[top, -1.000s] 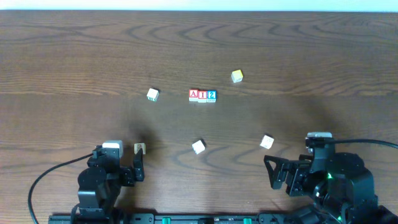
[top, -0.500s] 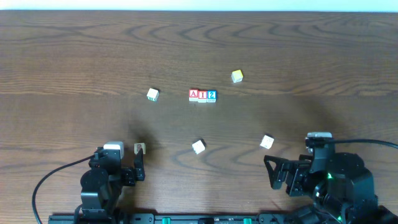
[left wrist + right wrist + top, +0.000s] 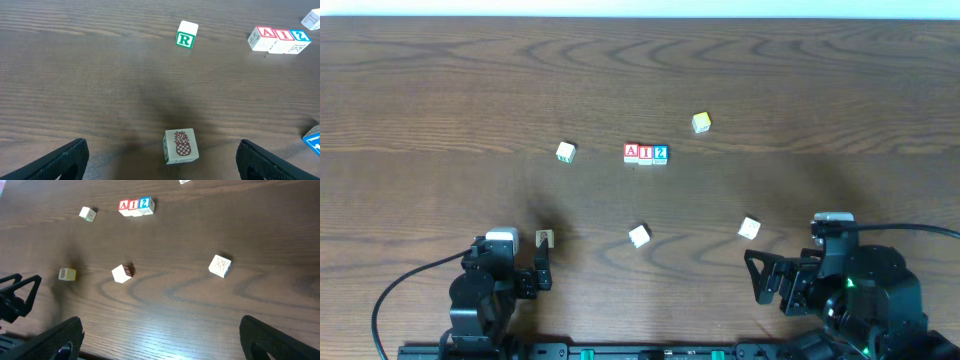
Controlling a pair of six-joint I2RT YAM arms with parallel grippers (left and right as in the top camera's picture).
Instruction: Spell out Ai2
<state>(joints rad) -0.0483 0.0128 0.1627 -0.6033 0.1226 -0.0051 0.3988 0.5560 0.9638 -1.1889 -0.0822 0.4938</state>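
Held up over the near edge of the dark wood-grain table, both my arms are clear of every block. My left gripper is spread wide and holds nothing; its two black, wedge-shaped fingers frame a cream cube with a pineapple print that sits on the table between them, touching neither. My right gripper is likewise fully released and empty, its matte black fingers apart over bare wood.

The three small task blocks stand well ahead of me near the middle of the table, in one straight row with their sides touching: the red-bordered A cube at the left, the red-bordered I cube in the middle, the blue-bordered 2 cube at the right. Their tops are red or blue and carry the characters, with crisp square edges.

Left of the row, apart from it, sits a white cube with a green R. A yellow cube lies beyond the row to the right. Nearer me are a white cube with one red side and a tilted white cube whose faint marking may be a letter; I cannot read it.
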